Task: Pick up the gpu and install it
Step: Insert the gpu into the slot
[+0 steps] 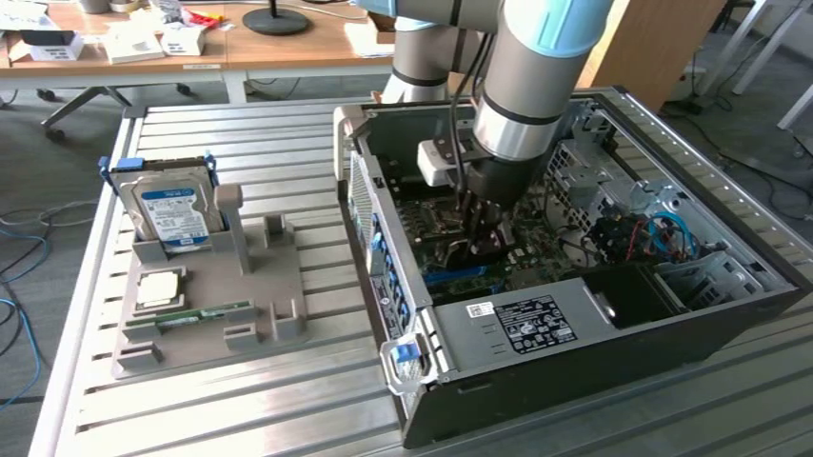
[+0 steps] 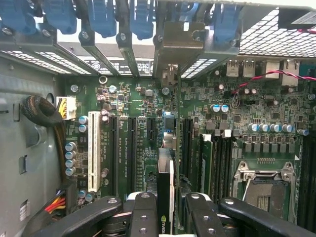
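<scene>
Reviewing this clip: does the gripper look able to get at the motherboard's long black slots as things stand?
Probably yes. The gripper, shut on the gpu, is down inside the open case over the slots. No cable crosses them; the braided cable bundle lies by the case wall.

The arm [image 1: 534, 76] reaches steeply down, its hand [image 1: 485, 224] pointing straight downward; the dark fingers [image 2: 144, 215] are clamped on the edge-on gpu [image 2: 166, 182].
</scene>
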`<state>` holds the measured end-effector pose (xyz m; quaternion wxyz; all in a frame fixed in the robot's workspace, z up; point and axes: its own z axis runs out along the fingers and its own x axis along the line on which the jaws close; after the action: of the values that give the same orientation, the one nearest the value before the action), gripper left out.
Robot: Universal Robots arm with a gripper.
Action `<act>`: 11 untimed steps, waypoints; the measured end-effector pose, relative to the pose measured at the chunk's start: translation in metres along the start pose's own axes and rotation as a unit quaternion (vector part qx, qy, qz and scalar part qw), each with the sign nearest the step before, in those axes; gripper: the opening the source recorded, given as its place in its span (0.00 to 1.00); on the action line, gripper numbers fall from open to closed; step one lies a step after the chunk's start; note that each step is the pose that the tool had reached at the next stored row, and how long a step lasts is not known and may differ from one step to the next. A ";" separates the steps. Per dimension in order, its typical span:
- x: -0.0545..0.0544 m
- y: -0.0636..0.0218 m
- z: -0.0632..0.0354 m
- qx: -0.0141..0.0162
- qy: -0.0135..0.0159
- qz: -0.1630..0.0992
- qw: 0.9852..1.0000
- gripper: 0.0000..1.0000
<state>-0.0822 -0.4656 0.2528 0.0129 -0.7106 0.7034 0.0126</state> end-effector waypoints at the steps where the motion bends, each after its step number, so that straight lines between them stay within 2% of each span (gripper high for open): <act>1: 0.000 0.0000 0.0007 0.000 0.000 0.000 1.000 0.27; 11: 0.000 0.0005 0.0048 0.000 0.000 0.000 1.000 0.27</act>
<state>-0.0827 -0.4654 0.2480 0.0128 -0.7105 0.7035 0.0126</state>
